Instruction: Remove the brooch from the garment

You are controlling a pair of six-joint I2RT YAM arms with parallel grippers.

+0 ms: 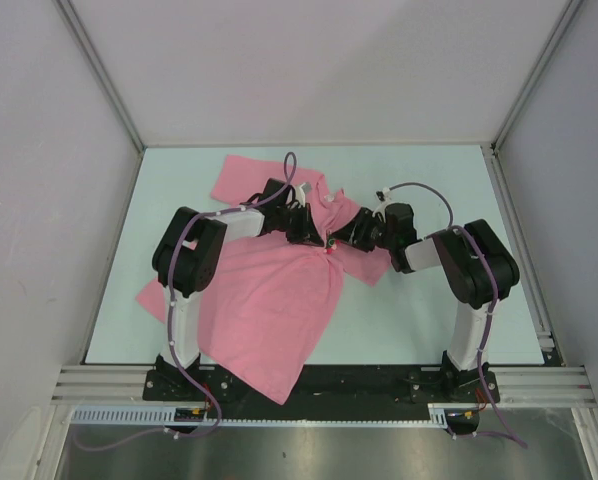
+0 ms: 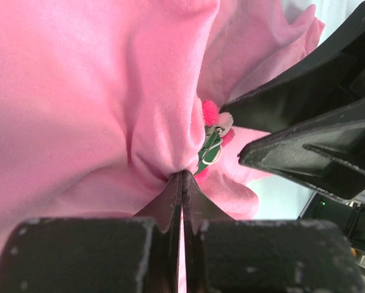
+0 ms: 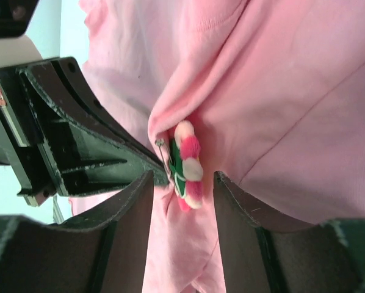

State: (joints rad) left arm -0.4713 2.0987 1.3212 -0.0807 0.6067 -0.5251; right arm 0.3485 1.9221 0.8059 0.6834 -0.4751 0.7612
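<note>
Most of brooch [image 2: 208,152] in plain view on garment [image 2: 79,91] | left hand [image 2: 182,178] pinching

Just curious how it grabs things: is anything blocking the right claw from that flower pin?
Nothing visible does. The brooch sits bare between the open fingers of the right gripper, pinned to the garment, which the left gripper pinches beside it.

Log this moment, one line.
left gripper: shut on garment | right gripper: open, straddling brooch | brooch: on garment, not removed
</note>
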